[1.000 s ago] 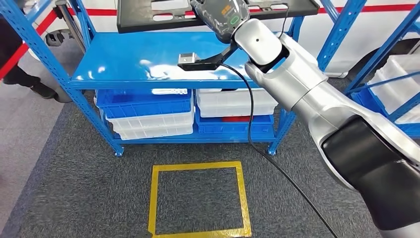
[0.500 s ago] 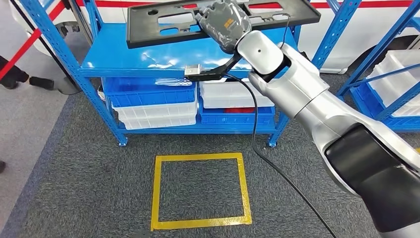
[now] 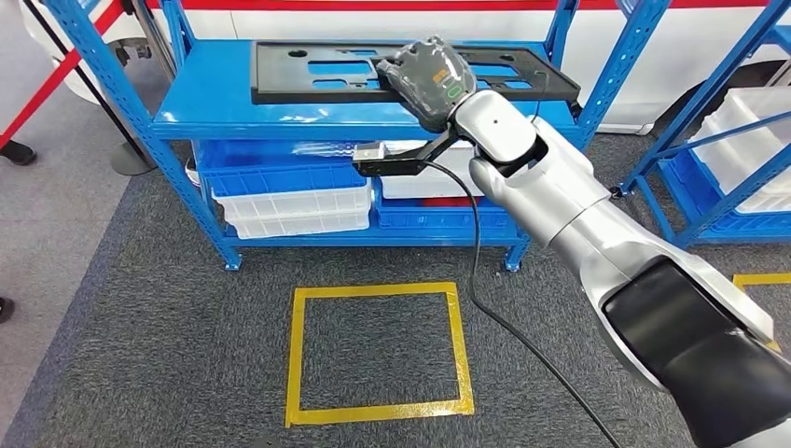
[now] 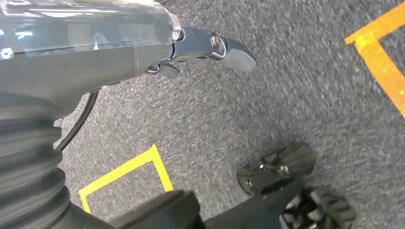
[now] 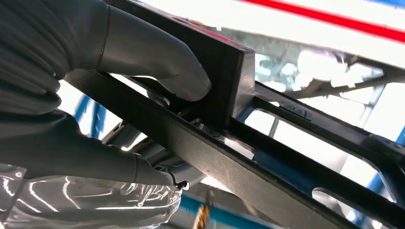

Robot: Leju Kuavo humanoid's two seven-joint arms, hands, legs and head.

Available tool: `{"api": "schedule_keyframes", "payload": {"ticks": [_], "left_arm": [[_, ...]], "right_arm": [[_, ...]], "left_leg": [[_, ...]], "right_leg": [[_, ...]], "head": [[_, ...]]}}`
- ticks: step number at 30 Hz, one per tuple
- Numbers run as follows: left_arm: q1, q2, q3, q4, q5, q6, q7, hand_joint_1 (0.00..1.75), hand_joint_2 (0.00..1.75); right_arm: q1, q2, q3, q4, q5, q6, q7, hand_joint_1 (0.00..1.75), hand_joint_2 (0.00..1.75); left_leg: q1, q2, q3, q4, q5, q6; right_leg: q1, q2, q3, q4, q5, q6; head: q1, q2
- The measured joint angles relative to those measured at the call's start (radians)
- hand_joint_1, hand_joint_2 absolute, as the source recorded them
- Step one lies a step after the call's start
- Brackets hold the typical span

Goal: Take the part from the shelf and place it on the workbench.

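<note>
On the far left of the head view a red and white barrier (image 3: 42, 84) slants past the corner of the blue shelf (image 3: 224, 112). Under the shelf's top board sit blue and white bins (image 3: 284, 196). On the grey carpet in front there is a square of yellow tape (image 3: 378, 350). The left hand (image 4: 210, 47) shows in its wrist view, hanging low over the carpet near a yellow line; its fingers are open. Next comes the part (image 3: 308, 79), a long flat black frame with holes in it. It is over the top board of the shelf, and its long side runs left to right, the same way as the shelf. I cannot tell if it is touching the board or just above it. The right hand (image 3: 429, 79) holds the part near its middle, a bit to the right. In the right wrist view the thumb (image 5: 157, 57) presses on one face of the black frame and the fingers (image 5: 86, 157) are underneath, so the grip looks firm. I think the part now has to go down onto the shelf, staying level so its long ends miss the blue posts (image 3: 569, 28) on each side. The right arm does this job.
</note>
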Motion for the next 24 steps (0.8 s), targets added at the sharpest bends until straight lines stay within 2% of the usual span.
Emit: {"api": "schedule_keyframes", "payload": {"ticks": [6, 11, 24], "left_arm": [[0.003, 0.001, 0.001, 0.0, -0.003, 0.004, -0.005, 0.0, 1.75], [0.003, 0.002, 0.001, 0.0, -0.003, 0.004, -0.005, 0.0, 1.75], [0.011, 0.002, 0.013, 0.0, 0.004, 0.015, -0.021, 0.0, 1.75]], "right_arm": [[0.042, 0.0, -0.02, 0.018, 0.006, -0.026, -0.01, 1.75, 1.75], [0.052, 0.002, -0.021, 0.024, 0.026, -0.032, -0.007, 1.75, 1.75], [0.055, 0.01, -0.025, 0.047, 0.028, -0.02, -0.024, 1.75, 1.75]], "left_leg": [[0.001, 0.002, -0.002, -0.008, 0.009, -0.012], [0.001, 0.002, -0.005, -0.01, 0.016, -0.016], [0.0, 0.002, -0.011, -0.007, 0.022, -0.014]], "right_leg": [[0.001, 0.003, -0.008, 0.002, 0.006, -0.009], [0.001, 0.002, -0.012, 0.003, 0.01, -0.015], [-0.001, 0.002, -0.017, 0.003, 0.018, -0.011]], "head": [[0.0, 0.0], [0.0, 0.0], [0.0, 0.0]]}}
